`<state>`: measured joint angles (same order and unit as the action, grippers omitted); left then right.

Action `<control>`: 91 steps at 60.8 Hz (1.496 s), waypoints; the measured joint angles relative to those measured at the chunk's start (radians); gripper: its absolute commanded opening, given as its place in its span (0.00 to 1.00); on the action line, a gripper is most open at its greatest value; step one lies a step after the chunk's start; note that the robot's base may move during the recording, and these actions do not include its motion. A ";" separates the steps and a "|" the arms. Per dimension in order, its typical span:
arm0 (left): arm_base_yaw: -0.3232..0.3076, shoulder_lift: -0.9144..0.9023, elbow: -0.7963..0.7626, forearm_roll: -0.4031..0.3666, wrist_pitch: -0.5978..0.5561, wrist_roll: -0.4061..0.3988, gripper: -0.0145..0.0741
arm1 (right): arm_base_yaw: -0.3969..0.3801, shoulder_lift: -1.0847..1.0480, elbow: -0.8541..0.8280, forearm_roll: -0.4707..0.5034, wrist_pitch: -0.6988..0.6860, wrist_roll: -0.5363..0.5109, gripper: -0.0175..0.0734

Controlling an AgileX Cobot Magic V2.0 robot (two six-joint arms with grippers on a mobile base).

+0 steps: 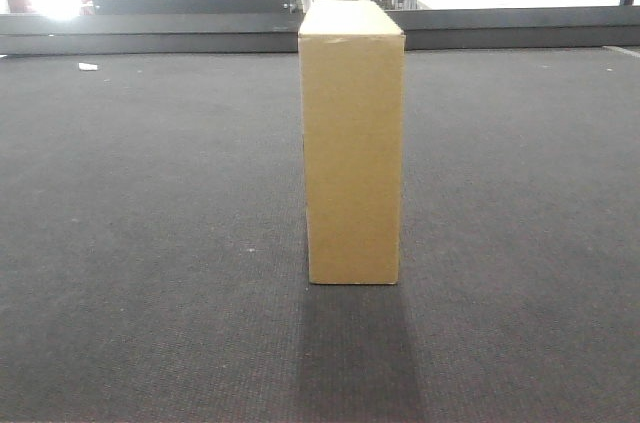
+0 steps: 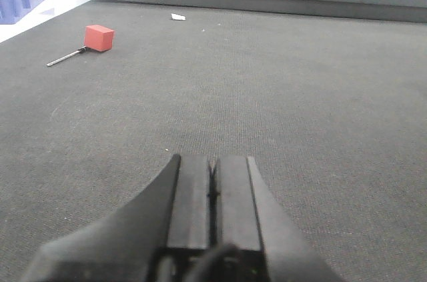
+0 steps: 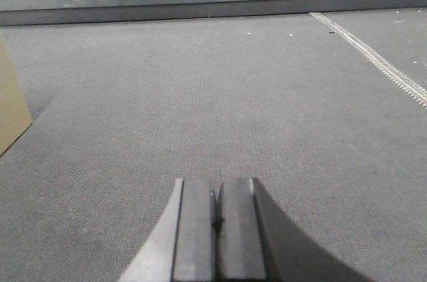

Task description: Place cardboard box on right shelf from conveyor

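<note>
Cardboard box (image 3: 10, 102) cropped by the left edge of the right wrist view, white scrap (image 1: 88, 67) far left on the conveyor (image 1: 150, 243) too small to identify

Two matte black grippers are showing, one in each wrist view.

The left gripper (image 2: 212, 189) is presenting two flat, slab-like black fingers (image 2: 190, 195) meeting along a thin seam, a smooth housing flaring out to their left and a rounded dark loop curling at their base. The right gripper (image 3: 217, 219) is presenting matching greyish-black fingers (image 3: 195, 229).
</note>
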<state>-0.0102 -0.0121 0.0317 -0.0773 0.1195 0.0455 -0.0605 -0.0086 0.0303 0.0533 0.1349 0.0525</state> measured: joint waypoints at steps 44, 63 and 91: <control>0.000 0.000 0.000 0.000 0.000 0.000 0.03 | 0.000 0.000 0.000 0.000 -0.002 0.000 0.25; 0.000 0.000 0.000 0.000 0.000 0.000 0.03 | 0.000 0.000 -0.014 0.000 -0.033 0.020 0.25; 0.000 0.000 0.000 0.000 0.000 0.000 0.03 | 0.026 0.276 -0.438 0.000 0.070 0.040 0.70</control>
<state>-0.0102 -0.0121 0.0317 -0.0773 0.1195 0.0455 -0.0347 0.2679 -0.4082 0.0533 0.2048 0.0924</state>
